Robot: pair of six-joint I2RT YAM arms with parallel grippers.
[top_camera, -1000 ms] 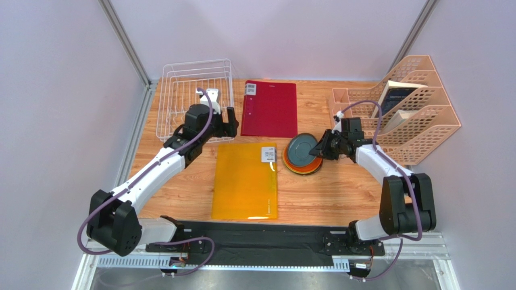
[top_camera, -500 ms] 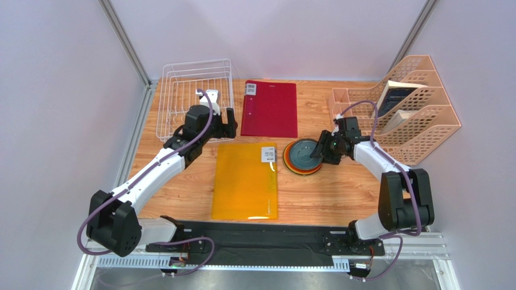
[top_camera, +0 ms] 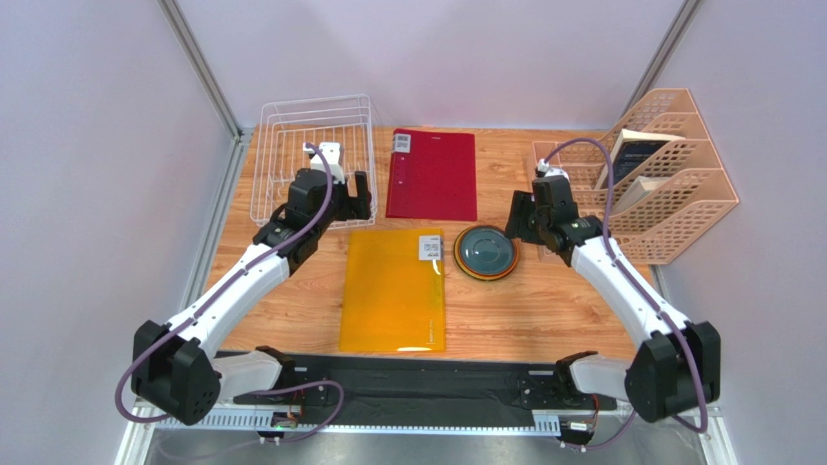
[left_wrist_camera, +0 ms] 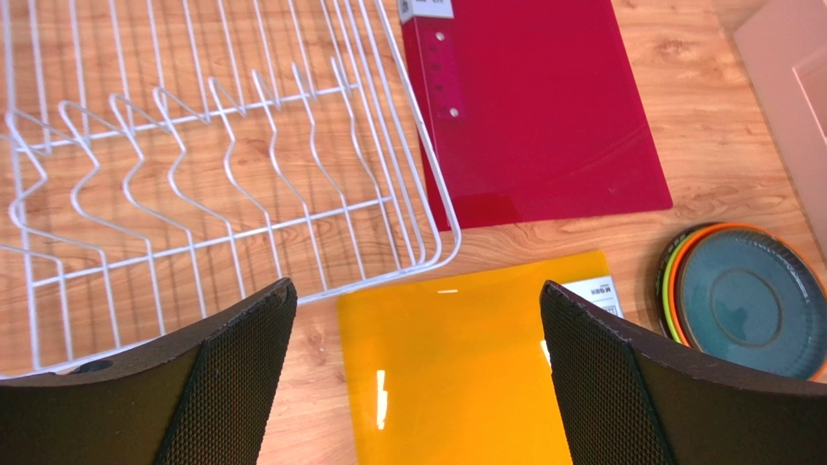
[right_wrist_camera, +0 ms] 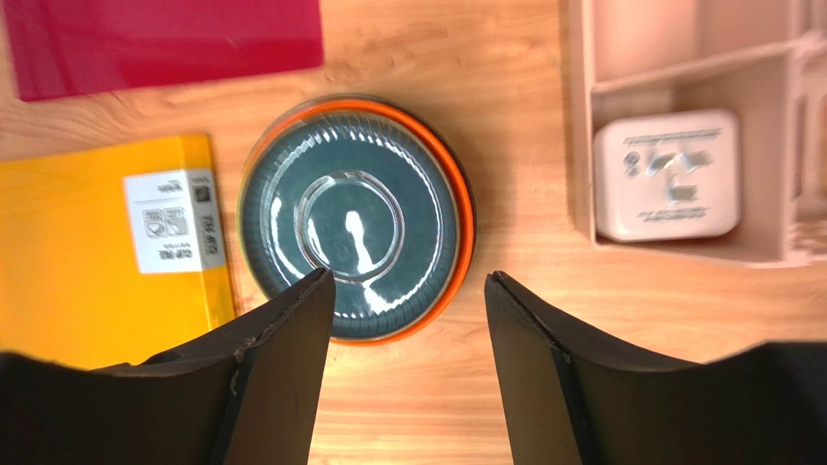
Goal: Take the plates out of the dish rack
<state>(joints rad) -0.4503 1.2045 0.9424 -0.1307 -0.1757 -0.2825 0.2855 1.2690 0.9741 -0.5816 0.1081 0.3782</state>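
Observation:
The white wire dish rack (top_camera: pixel 313 155) stands at the back left with nothing on its tines (left_wrist_camera: pixel 194 165). The plates lie in one stack (top_camera: pixel 487 252) right of the yellow folder. The dark teal plate (right_wrist_camera: pixel 349 213) is on top, the orange plate's rim (right_wrist_camera: pixel 464 232) shows below it, and a lime green edge (left_wrist_camera: pixel 669 310) shows under that. No dark red plate shows. My left gripper (top_camera: pixel 361 197) is open and empty, above the rack's near right corner (left_wrist_camera: pixel 417 287). My right gripper (top_camera: pixel 517 215) is open and empty, above the stack's right side (right_wrist_camera: pixel 410 276).
A red folder (top_camera: pixel 433 174) lies flat right of the rack, and a yellow folder (top_camera: pixel 393 291) lies in front of it. A peach slotted file organiser (top_camera: pixel 650 184) stands at the right with books and a white plug adapter (right_wrist_camera: pixel 665 174) in it.
My right gripper held the teal plate tilted over the stack, set it flat on the orange plate, let go and rose away. My left gripper shifted slightly toward the rack.

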